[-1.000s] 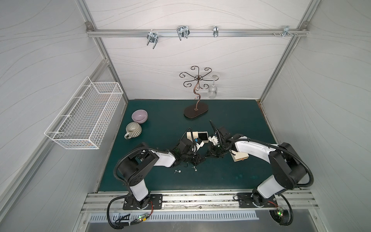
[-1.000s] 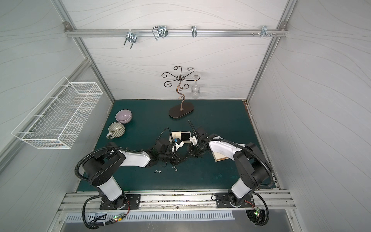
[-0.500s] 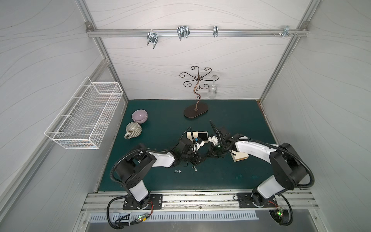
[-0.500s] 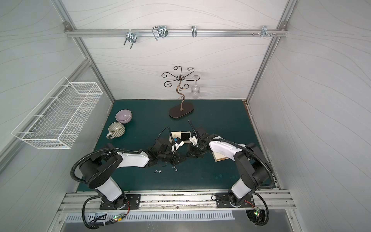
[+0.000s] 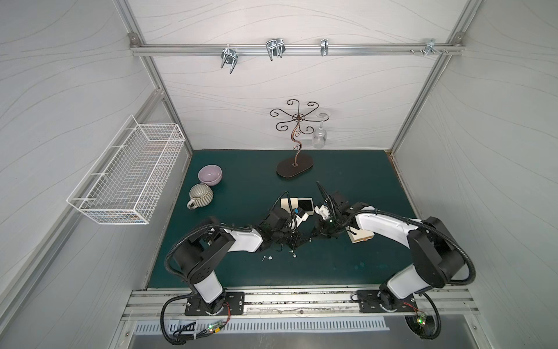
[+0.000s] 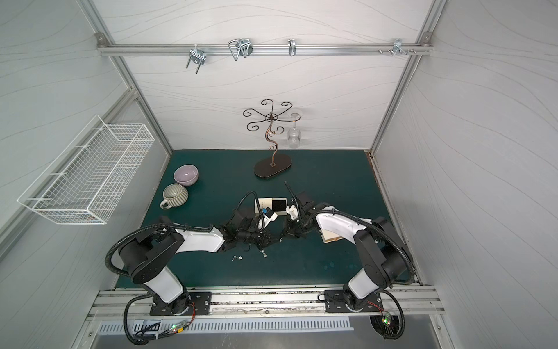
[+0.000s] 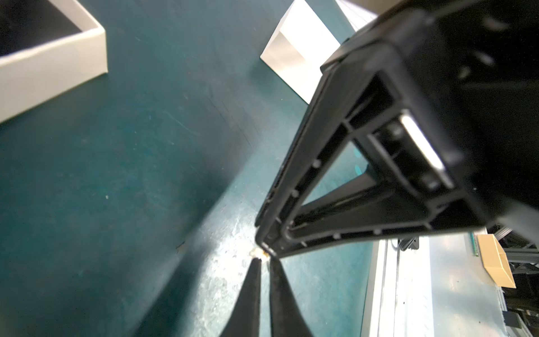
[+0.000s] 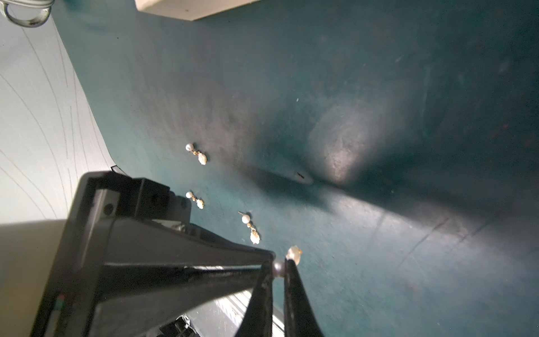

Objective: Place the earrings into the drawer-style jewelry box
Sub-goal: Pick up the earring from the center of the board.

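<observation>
At desk [image 5: 347,266] centre, right end effector [image 8: 277,271] clenched on one earring [image 8: 294,253]; left end effector [image 7: 264,262] clenched, tips against it. Three loose earrings [image 8: 250,226] on desk at 7 o'clock; open box [image 5: 304,205] at 12 o'clock.

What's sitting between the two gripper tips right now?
One earring, pinched in the right gripper, with the tip of the left gripper meeting it. The right wrist view shows it best.

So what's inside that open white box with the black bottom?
Only bare black lining shows in the white box, no earrings. The left arm covers one corner, so that part is hidden.
</observation>
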Robot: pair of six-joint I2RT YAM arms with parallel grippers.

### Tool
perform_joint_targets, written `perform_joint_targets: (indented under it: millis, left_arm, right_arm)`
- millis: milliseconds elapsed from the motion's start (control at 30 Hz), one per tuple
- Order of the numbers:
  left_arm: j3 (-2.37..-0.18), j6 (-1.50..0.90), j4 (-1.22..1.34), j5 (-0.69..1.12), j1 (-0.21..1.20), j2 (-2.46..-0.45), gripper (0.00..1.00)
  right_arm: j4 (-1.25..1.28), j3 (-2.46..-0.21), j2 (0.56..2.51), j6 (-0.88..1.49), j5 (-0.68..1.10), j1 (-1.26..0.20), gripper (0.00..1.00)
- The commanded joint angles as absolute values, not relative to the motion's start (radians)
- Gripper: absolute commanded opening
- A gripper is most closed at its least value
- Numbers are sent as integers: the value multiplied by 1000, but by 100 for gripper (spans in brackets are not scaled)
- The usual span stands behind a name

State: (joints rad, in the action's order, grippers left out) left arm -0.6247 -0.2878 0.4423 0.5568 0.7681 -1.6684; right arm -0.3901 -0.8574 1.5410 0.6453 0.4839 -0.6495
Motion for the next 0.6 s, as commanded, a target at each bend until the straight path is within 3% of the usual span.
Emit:
perform_joint_targets:
  millis: [0,200,367,567]
  left_arm:
    - [-649,-270,456,557,772,-1651,8]
    - [-652,-270,447,554,772,-1643,0]
    - [-655,-269,440,549,772,-1641,0]
    - [-656,-270,438,556,772,-1637,0]
  right_arm:
    - [-402,-845,1498,623,508,-646,9]
    - [-397,-836,1484,612,515,-647,10]
    - [-377,-826,1467,606,522,-647,11]
    - [-326,-798,1437,600,556,-628,21]
